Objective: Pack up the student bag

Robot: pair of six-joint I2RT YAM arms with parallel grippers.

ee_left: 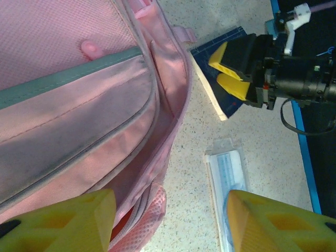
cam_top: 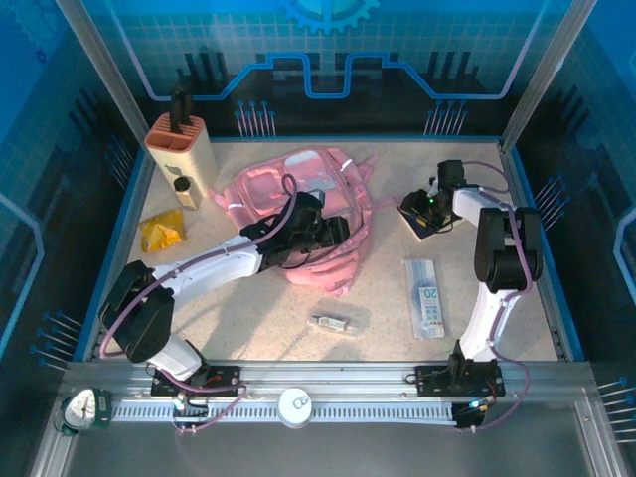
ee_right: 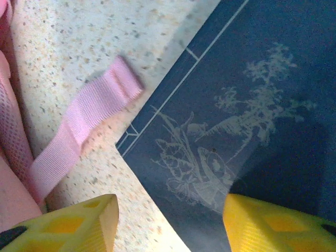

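Noted left end effector (ee_left: 170, 212) released at student bag (ee_left: 79, 131), right end effector (ee_right: 170, 212) released over notebook (ee_right: 252, 105). Judged notebook pickup pending; descent and closing needed next.

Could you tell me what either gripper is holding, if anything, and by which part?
Nothing: the left gripper stands open over the student bag at its edge, the right gripper open above the blue book.

Pink fabric student bag (cam_top: 298, 214), lying flat, crumpled, table centre
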